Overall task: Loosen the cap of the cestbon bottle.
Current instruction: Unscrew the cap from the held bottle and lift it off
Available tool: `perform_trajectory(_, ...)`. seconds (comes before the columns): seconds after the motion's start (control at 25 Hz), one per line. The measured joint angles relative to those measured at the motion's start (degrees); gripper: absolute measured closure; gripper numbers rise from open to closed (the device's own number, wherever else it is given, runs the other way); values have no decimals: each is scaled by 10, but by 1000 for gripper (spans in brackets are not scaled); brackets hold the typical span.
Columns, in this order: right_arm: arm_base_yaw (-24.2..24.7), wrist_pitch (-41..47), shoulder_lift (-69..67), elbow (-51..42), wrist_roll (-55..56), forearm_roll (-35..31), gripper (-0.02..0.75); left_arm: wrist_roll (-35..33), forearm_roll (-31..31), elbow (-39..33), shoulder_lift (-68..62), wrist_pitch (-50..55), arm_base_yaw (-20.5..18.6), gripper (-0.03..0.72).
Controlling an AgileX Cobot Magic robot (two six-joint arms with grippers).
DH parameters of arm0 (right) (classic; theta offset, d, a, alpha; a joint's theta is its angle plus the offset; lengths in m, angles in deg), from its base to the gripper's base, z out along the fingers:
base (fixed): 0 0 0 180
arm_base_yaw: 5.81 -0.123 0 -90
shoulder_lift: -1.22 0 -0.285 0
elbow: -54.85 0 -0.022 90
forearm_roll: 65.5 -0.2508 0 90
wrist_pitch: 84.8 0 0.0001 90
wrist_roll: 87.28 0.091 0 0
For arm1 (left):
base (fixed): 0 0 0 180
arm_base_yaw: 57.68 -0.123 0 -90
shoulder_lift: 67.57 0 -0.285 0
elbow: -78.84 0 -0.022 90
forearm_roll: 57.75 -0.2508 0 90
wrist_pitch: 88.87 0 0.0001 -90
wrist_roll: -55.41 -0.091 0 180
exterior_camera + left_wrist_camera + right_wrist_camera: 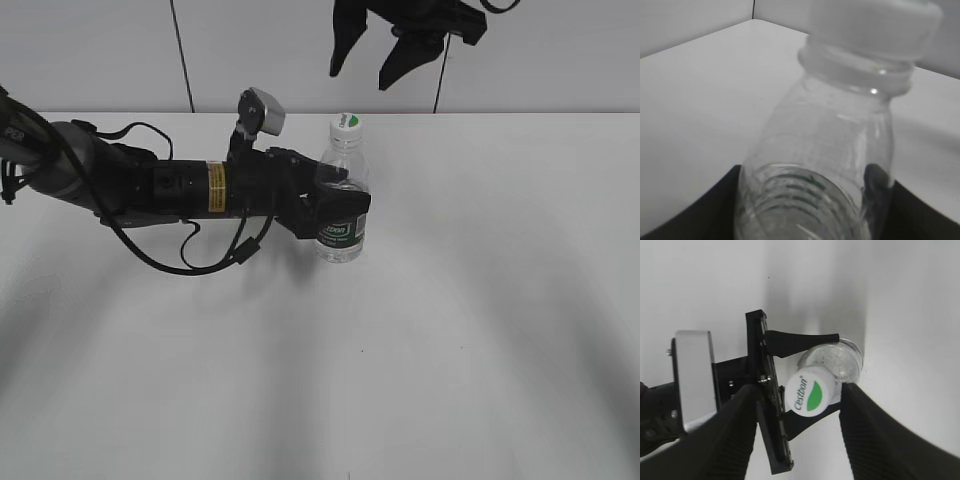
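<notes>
Near the table's [480, 330] far edge, the bottle [343, 200] stands upright, its cap [346, 122] still on. Thin, clear plastic, it looks light and apt to dent, though the blurred wrist view hides any water level. The left gripper [340, 205] clamps its body around the middle. The right gripper [795, 432] hangs above, jaws apart astride the cap, the small, stiff, probably ridged part to pinch.

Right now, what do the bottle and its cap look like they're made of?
The cestbon bottle looks like thin clear plastic, glossy: the table shows through it and it has ribbed walls. The cap looks like opaque white plastic, smooth and matte, with a printed green mark.
</notes>
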Motion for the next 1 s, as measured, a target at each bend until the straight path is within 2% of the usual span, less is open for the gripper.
perform_trajectory(0.24, -1, 0, 0, -30, 9, 2, 324, 0, 0, 0, 0, 0, 0, 265)
perform_trajectory(0.56, -19, 1, -10, -30, 9, 3, 325, 0, 0, 0, 0, 1, 0, 266)
perform_trajectory(1.0, -19, 2, -19, -30, 24, 25, 325, 0, 0, 0, 0, 1, 0, 266)
